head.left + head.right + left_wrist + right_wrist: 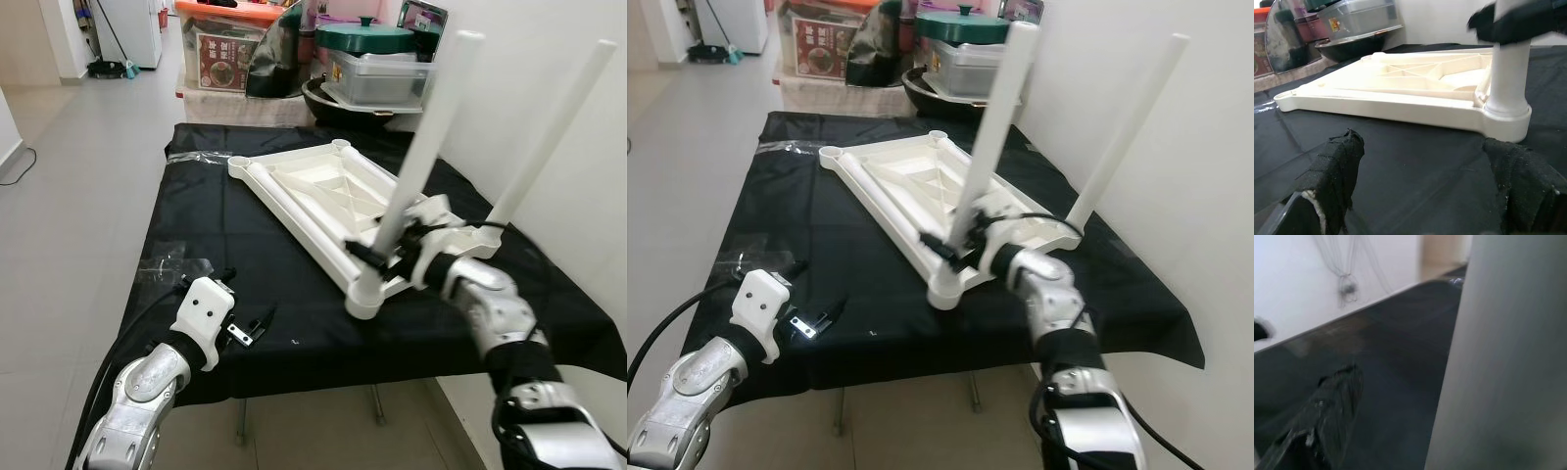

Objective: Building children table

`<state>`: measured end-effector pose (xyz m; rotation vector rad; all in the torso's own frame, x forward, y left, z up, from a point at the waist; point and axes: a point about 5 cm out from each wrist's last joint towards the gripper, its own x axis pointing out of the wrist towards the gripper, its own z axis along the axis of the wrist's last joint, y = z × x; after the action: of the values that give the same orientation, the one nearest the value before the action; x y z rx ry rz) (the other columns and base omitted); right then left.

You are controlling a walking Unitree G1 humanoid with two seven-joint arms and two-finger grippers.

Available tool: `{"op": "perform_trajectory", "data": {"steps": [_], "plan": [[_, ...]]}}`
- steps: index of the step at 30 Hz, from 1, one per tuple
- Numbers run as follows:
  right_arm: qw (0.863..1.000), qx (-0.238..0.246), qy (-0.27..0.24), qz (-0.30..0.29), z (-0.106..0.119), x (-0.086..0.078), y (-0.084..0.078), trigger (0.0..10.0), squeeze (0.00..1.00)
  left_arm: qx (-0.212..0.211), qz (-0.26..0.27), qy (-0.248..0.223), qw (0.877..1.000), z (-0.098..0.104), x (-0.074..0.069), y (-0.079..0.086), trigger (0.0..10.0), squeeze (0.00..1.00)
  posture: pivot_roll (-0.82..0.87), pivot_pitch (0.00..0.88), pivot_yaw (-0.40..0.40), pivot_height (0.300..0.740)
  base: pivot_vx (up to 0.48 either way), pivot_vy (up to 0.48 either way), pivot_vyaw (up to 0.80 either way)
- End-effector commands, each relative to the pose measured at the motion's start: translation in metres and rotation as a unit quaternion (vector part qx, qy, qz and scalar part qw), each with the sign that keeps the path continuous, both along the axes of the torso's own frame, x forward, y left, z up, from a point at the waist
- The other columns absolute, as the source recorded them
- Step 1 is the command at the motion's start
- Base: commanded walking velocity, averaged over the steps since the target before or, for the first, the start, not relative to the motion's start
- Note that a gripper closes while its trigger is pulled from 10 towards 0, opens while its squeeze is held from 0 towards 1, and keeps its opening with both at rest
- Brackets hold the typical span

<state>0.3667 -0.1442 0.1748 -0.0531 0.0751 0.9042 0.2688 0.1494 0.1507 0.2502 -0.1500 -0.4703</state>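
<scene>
Left eye view, nearest first: my left gripper hovers low over the black cloth at the table's near edge, fingers spread apart, holding nothing; the left wrist view shows both pads wide with cloth between them, aimed at the corner socket. Just beyond, my right gripper is open around the lower end of a white leg, which stands tilted in the near corner socket of the upside-down white tabletop. Second leg already stands in the corner by the wall. Step in hand looks like seating this leg: I should straighten it to vertical and press down along its axis, and the left could steady the tabletop so it doesn't slide. Two far sockets look empty. Behind the table, clutter: a green-lidded pot and boxes.
</scene>
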Motion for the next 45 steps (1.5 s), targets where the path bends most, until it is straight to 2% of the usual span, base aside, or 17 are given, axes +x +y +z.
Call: {"op": "perform_trajectory", "data": {"steps": [1, 13, 14, 17, 22, 24, 25, 27, 29, 31, 32, 36, 39, 40, 42, 43, 45], "plan": [[0.999, -0.015, 0.005, 0.036, -0.004, -0.002, 0.011, 7.3, 0.00, 0.004, -0.005, 0.005, 1.000, -0.003, 0.000, -0.002, 10.0, 0.00, 0.13, 0.000, -0.152, 0.740, 0.000, 0.000, 0.00], [1.000, 0.009, 0.009, 0.025, 0.000, 0.010, 0.032, 2.1, 0.00, 0.005, 0.008, 0.005, 1.000, -0.004, -0.006, 0.004, 10.0, 0.00, 0.16, 0.000, -0.175, 0.740, 0.000, 0.000, 0.00], [1.000, 0.009, 0.008, 0.001, -0.001, 0.012, 0.028, 0.0, 0.00, 0.005, 0.008, 0.006, 1.000, -0.004, -0.006, 0.004, 10.0, 0.00, 0.15, 0.000, -0.174, 0.740, 0.000, 0.000, 0.00], [0.995, -0.013, 0.011, -0.099, -0.007, 0.020, 0.014, 0.0, 0.00, 0.004, 0.007, 0.007, 1.000, -0.005, -0.006, 0.002, 10.0, 0.00, 0.14, 0.000, -0.171, 0.740, 0.000, 0.000, 0.00], [0.935, -0.065, 0.066, -0.342, -0.028, 0.027, -0.019, 0.0, 0.00, 0.002, 0.004, 0.009, 1.000, -0.006, -0.006, 0.000, 10.0, 0.00, 0.13, 0.000, -0.169, 0.740, 0.000, 0.000, 0.00], [0.818, -0.082, 0.094, -0.561, -0.045, 0.016, -0.054, 0.0, 0.00, 0.001, 0.003, 0.011, 1.000, -0.007, -0.007, -0.001, 10.0, 0.00, 0.12, 0.000, -0.164, 0.740, 0.000, 0.000, 0.00], [0.818, -0.082, 0.094, -0.561, -0.045, 0.016, -0.054, 0.0, 0.00, 0.001, 0.003, 0.011, 1.000, -0.007, -0.007, -0.001, 10.0, 0.00, 0.12, 0.000, -0.164, 0.740, 0.000, 0.000, 0.00], [0.726, -0.067, 0.093, -0.678, -0.054, -0.009, -0.066, 0.0, 0.00, 0.000, 0.002, 0.012, 1.000, -0.008, -0.007, -0.002, 10.0, 0.00, 0.12, 0.000, -0.161, 0.740, 0.000, 0.000, 0.00], [0.707, -0.055, 0.092, -0.699, -0.054, -0.019, -0.065, 0.0, 0.00, 0.000, 0.002, 0.012, 1.000, -0.008, -0.007, -0.002, 10.0, 0.00, 0.12, 0.000, -0.161, 0.740, 0.000, 0.000, 0.00], [0.708, -0.054, 0.108, -0.696, -0.057, -0.027, -0.056, 0.0, 0.00, -0.001, 0.000, 0.014, 1.000, -0.008, -0.007, -0.002, 10.0, 0.00, 0.11, 0.000, -0.151, 0.740, 0.000, 0.000, 0.00], [0.721, -0.059, 0.112, -0.681, -0.057, -0.029, -0.044, 10.0, 0.00, 0.000, -0.003, 0.015, 1.000, -0.009, -0.007, -0.003, 10.0, 0.00, 0.10, 0.000, -0.146, 0.740, 0.000, 0.000, 0.00], [0.796, -0.046, 0.110, -0.594, -0.049, -0.019, -0.013, 10.0, 0.00, -0.001, -0.009, 0.014, 1.000, -0.008, -0.004, -0.006, 10.0, 0.00, 0.09, 0.000, -0.144, 0.740, 0.000, 0.000, 0.00], [0.808, -0.038, 0.091, -0.582, -0.043, -0.015, -0.013, 10.0, 0.00, -0.001, -0.007, 0.012, 1.000, -0.007, -0.002, -0.005, 10.0, 0.00, 0.09, 0.000, -0.149, 0.740, 0.000, 0.000, 0.00], [0.800, -0.035, 0.081, -0.594, -0.039, -0.015, -0.019, 10.0, 0.46, -0.001, -0.006, 0.011, 1.000, -0.007, -0.002, -0.004, 10.0, 0.00, 0.09, 0.000, -0.149, 0.740, 0.000, 0.000, 0.00], [0.793, -0.033, 0.074, -0.603, -0.035, -0.015, -0.024, 10.0, 0.46, -0.001, -0.005, 0.011, 1.000, -0.007, -0.002, -0.004, 10.0, 0.00, 0.09, 0.000, -0.149, 0.740, 0.000, 0.000, 0.00], [0.783, -0.031, 0.066, -0.617, -0.031, -0.014, -0.033, 10.0, 1.00, -0.001, -0.004, 0.012, 1.000, -0.008, -0.003, -0.004, 10.0, 0.00, 0.09, 0.000, -0.151, 0.740, 0.000, 0.000, 0.00], [0.776, -0.030, 0.063, -0.626, -0.028, -0.014, -0.038, 10.0, 1.00, -0.002, -0.004, 0.012, 1.000, -0.009, -0.004, -0.004, 10.0, 0.00, 0.09, 0.000, -0.151, 0.740, 0.000, 0.000, 0.00]]}}
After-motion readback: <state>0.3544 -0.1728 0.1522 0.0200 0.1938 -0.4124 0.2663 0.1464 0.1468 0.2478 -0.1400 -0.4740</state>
